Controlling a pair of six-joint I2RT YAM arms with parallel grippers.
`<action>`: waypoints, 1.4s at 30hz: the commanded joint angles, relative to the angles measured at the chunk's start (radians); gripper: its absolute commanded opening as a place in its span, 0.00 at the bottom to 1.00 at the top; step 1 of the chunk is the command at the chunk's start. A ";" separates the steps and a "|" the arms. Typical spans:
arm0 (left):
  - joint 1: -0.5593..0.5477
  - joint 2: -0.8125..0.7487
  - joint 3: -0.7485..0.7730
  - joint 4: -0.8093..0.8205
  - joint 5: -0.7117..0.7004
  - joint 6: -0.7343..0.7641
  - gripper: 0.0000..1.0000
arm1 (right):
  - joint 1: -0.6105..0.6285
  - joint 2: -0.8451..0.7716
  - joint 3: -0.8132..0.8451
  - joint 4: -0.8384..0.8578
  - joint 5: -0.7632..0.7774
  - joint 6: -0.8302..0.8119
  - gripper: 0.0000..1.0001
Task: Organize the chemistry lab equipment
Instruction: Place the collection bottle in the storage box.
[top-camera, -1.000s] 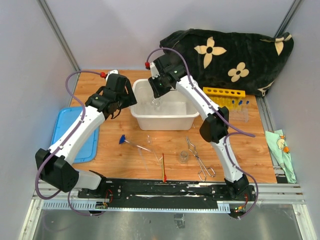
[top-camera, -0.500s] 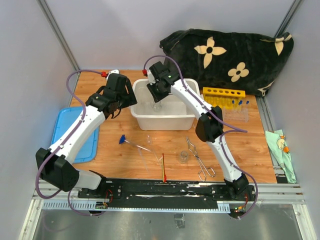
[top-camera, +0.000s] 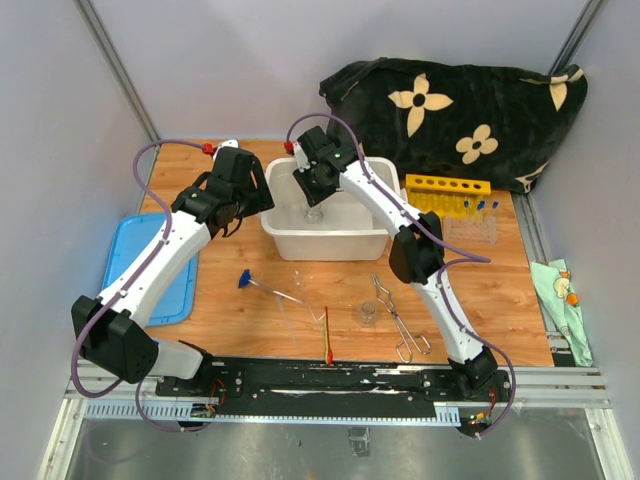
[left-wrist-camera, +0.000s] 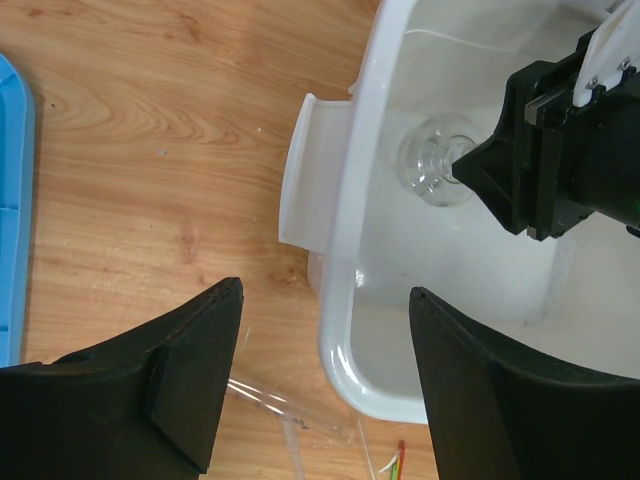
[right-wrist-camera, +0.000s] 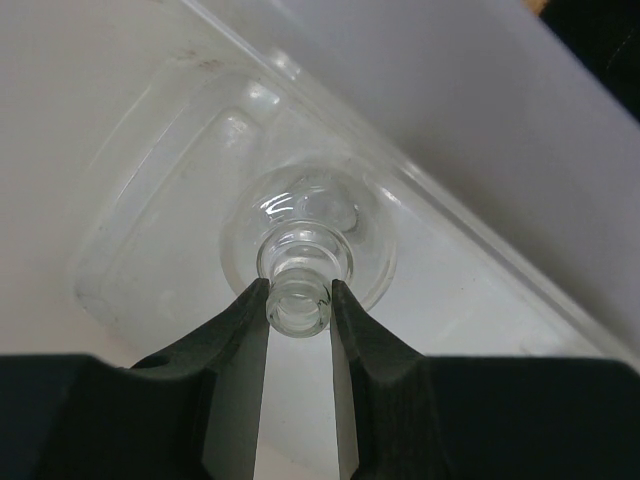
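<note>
A small clear glass flask (right-wrist-camera: 305, 255) hangs inside the white tub (top-camera: 325, 243), and my right gripper (right-wrist-camera: 300, 292) is shut on its neck. From above, the flask (top-camera: 314, 210) is in the tub's left half under the right gripper (top-camera: 313, 203). My left gripper (left-wrist-camera: 325, 292) is open, held above and just left of the tub's left rim (left-wrist-camera: 338, 250); the flask (left-wrist-camera: 435, 168) shows beyond it. On the table lie a small beaker (top-camera: 368, 314), metal tongs (top-camera: 398, 320), a red-tipped stick (top-camera: 328, 342) and thin clear rods (left-wrist-camera: 265, 400).
A yellow holed rack (top-camera: 447, 186) and a clear rack with blue-capped tubes (top-camera: 478, 222) stand right of the tub. The blue lid (top-camera: 150, 268) lies at the left. A black flowered cloth (top-camera: 460, 115) fills the back right. A blue-ended rod (top-camera: 245, 279) lies before the tub.
The right gripper has moved down with the flask inside the tub. The left arm has stayed where it was.
</note>
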 joint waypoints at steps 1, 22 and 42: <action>-0.004 -0.015 -0.009 0.008 -0.005 -0.001 0.72 | 0.011 0.021 0.016 0.021 -0.004 -0.013 0.06; -0.005 -0.004 0.001 0.003 -0.008 -0.009 0.72 | 0.010 -0.038 0.002 0.020 0.016 -0.020 0.38; -0.005 -0.076 -0.024 0.058 -0.031 -0.008 0.72 | 0.019 -0.387 -0.160 0.037 0.091 -0.025 0.40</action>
